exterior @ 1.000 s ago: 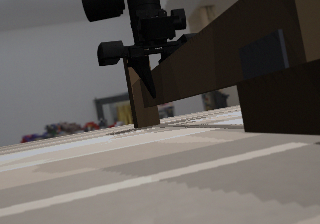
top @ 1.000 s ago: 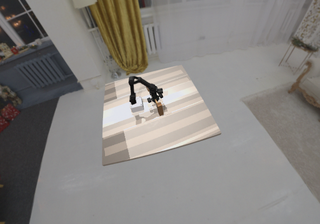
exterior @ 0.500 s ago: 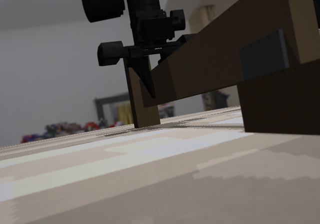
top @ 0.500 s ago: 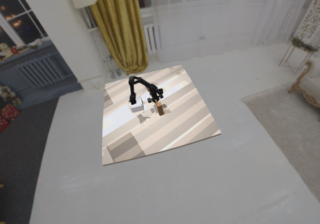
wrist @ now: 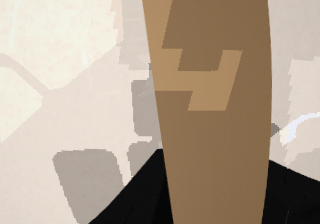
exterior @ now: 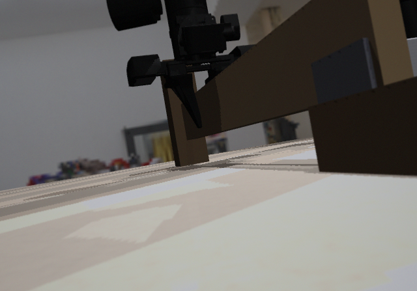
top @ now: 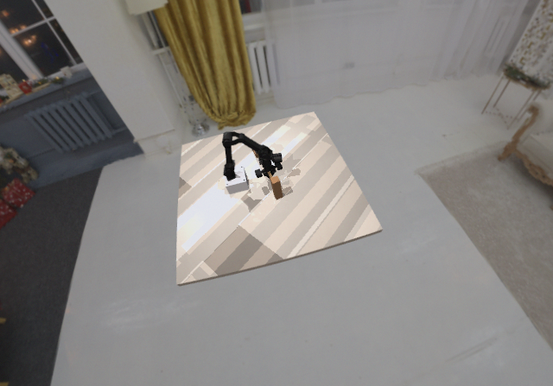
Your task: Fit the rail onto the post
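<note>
The rail (exterior: 269, 75) (wrist: 215, 134) runs from the grey bracket (exterior: 343, 74) on the footboard block (exterior: 363, 136) to the post (exterior: 195, 152) (top: 277, 189). Its near end is clear of the table and looks close to level. In the exterior view that end lies against or very near the post's face; I cannot tell if a thin gap remains. Both pegs are hidden, so how far they sit in the holes does not show. My gripper (exterior: 201, 123) (wrist: 192, 155) is shut on the rail just behind its near end, fingers on either side.
The wooden-patterned table top (top: 312, 212) carries the setup. My arm (top: 244, 140) rises from the white base block (top: 236, 186) beside the rail and reaches over to the post. Patchy shadows and bright patches cover the table around them.
</note>
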### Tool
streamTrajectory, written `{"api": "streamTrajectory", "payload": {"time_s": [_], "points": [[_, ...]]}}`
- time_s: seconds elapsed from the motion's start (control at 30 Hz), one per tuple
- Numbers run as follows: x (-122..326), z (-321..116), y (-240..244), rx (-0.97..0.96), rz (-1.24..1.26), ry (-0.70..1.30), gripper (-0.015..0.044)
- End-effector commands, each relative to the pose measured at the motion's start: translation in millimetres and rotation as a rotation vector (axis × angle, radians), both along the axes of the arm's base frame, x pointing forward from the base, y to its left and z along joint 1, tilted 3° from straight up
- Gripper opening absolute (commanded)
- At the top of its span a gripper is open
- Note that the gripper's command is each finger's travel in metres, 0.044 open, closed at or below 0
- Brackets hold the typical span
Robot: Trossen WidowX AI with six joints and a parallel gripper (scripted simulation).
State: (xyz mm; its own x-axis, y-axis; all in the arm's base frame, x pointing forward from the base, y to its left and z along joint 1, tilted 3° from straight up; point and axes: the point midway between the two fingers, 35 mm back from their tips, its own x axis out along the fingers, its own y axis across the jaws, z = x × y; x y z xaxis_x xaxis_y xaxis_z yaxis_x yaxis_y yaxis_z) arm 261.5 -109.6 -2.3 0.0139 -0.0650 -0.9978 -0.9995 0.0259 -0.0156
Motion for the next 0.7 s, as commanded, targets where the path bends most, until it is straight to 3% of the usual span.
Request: {"api": "streamTrajectory", "payload": {"time_s": [0.0, 0.67], "points": [[0.8, 1.0, -2.5, -0.001, 0.003, -0.003, 0.0], [0.6, 1.9, -8.5, -0.002, 0.003, -0.003, 0.0]]}}
